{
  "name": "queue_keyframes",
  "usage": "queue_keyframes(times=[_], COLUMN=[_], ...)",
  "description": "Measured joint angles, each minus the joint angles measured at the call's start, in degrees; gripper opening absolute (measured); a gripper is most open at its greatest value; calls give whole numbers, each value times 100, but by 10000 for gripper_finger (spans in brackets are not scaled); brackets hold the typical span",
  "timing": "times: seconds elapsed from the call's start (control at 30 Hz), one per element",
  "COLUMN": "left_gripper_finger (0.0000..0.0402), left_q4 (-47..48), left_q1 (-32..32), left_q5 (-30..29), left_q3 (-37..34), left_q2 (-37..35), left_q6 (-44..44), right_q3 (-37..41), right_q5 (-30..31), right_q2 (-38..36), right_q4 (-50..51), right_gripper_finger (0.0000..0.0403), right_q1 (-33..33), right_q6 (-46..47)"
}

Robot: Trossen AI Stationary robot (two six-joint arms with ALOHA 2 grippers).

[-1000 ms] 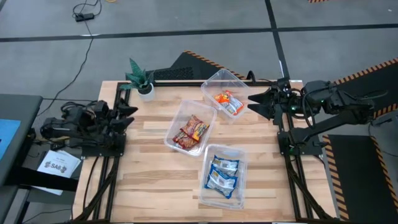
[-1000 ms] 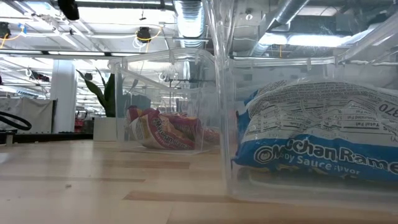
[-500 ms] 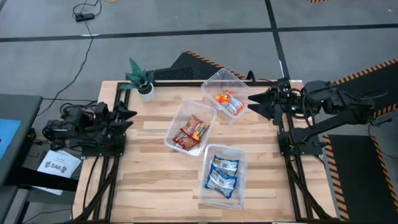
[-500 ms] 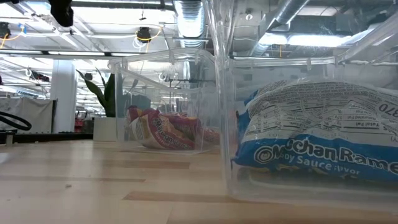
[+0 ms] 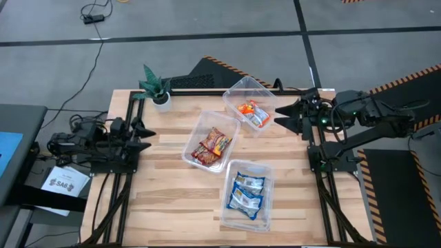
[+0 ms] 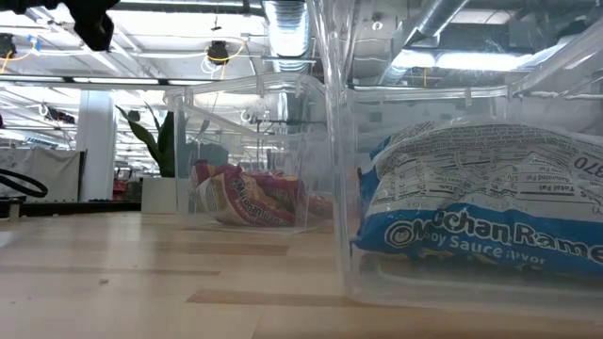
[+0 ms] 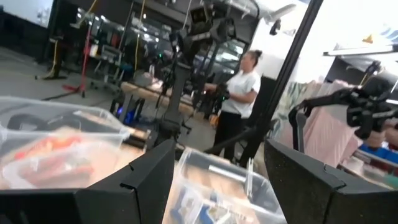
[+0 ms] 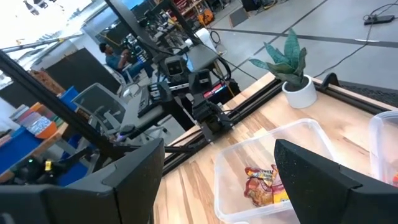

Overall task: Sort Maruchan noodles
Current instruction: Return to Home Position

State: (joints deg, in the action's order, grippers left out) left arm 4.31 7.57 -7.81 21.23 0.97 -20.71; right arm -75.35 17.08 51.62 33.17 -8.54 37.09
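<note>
The noodle packets lie sorted in three clear tubs. Orange-and-white packets point(image 5: 252, 114) fill the far tub, dark red-and-yellow packets point(image 5: 213, 145) the middle tub, blue-and-white packets point(image 5: 247, 192) the near tub. In the low view the blue packet point(image 6: 480, 217) lies close up and the red ones point(image 6: 247, 194) lie behind. My left gripper point(image 5: 143, 136) hangs open at the table's left edge, holding nothing. My right gripper point(image 5: 281, 115) hangs open at the right edge beside the far tub, also holding nothing.
A small potted plant point(image 5: 157, 88) stands at the table's far left corner. The three tubs point(image 5: 210, 141) take up the table's middle and right. Bare wood lies at the near left point(image 5: 165, 200). A person point(image 7: 239, 102) stands in the room beyond the table.
My left gripper has sunk a little at the table's left edge and its arm has folded lower. The right arm has kept nearly still. The packets and tubs have not moved.
</note>
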Motion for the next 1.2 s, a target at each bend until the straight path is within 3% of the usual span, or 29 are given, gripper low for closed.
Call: queue_keyframes(times=[0.17, 0.3, 0.43, 0.63, 1.0, 1.2], left_gripper_finger=[232, 205, 144, 17, 0, 0], left_q4=[272, 421, 425, 418, 368, -36], left_q1=[0, 0, 0, 0, 2, 0], left_q5=[178, 264, 270, 593, 613, 590], left_q3=[0, -2, -42, -44, -91, -503], left_q2=[-1, 0, 0, -2, -5, -87], left_q6=[-52, 81, 310, 656, 1035, 1054], right_q3=[0, 0, 0, 0, 0, 0], right_q5=[-73, -72, -70, -68, -63, -63], right_q2=[0, 2, 2, 2, 13, 13], right_q4=[0, 0, 0, 117, 162, 159], right_gripper_finger=[327, 327, 327, 327, 327, 322], right_q1=[0, 0, 0, 0, 0, 0], right_q6=[2, 1, 2, 194, 206, 339])
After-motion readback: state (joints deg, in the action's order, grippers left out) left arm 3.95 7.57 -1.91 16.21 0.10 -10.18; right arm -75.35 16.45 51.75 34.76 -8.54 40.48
